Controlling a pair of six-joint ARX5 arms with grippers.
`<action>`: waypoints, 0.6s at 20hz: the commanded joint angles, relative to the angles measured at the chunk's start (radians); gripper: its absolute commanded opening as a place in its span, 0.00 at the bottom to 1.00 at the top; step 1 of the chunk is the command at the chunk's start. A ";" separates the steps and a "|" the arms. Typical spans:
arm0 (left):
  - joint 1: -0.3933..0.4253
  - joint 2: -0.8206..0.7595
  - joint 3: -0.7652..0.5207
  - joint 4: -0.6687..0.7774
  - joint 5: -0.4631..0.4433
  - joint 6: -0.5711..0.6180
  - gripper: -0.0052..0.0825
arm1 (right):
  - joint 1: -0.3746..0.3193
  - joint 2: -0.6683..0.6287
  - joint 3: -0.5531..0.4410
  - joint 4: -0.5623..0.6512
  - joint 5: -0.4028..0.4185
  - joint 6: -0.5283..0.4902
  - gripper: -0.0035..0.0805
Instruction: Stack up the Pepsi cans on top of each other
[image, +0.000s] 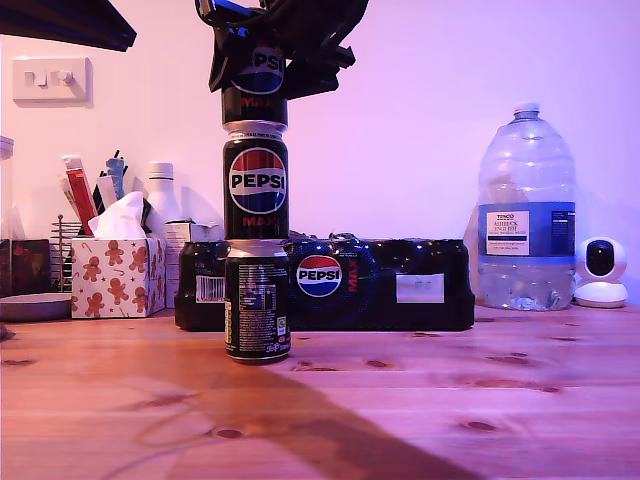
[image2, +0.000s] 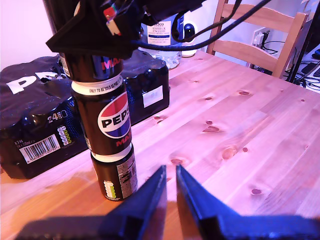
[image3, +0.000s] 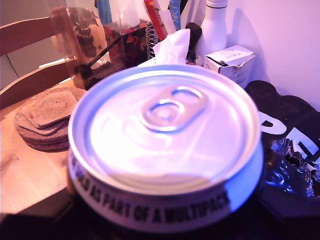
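Observation:
Three black Pepsi cans stand in one column near the table's front, left of centre in the exterior view. The bottom can (image: 258, 305) (image2: 116, 177) shows white small print. The middle can (image: 256, 185) (image2: 107, 120) shows the globe logo. The top can (image: 255, 100) (image2: 90, 62) sits on the middle can's rim, with my second gripper (image: 258, 60) (image2: 95, 35) shut around it from above. Its silver lid (image3: 165, 130) fills the second wrist view. My first gripper (image2: 170, 182) hovers low beside the stack, shut and empty.
A black shrink-wrapped multipack (image: 380, 285) lies right behind the stack. A big water bottle (image: 525, 225) and a white camera (image: 602, 270) stand at the exterior view's right, a tissue box (image: 115, 275) at its left. A wooden chair (image2: 260, 35) stands beyond the table, and stacked coasters (image3: 45, 120) lie nearby.

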 joint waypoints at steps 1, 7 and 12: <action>-0.003 0.003 -0.025 0.006 0.000 0.005 0.11 | 0.011 0.005 0.036 0.017 -0.007 -0.005 0.82; -0.003 0.003 -0.025 -0.002 0.000 0.005 0.11 | 0.011 0.005 0.047 -0.002 0.004 -0.020 0.82; -0.003 0.003 -0.025 -0.015 0.000 0.013 0.11 | 0.019 0.002 0.048 0.003 -0.007 -0.012 0.82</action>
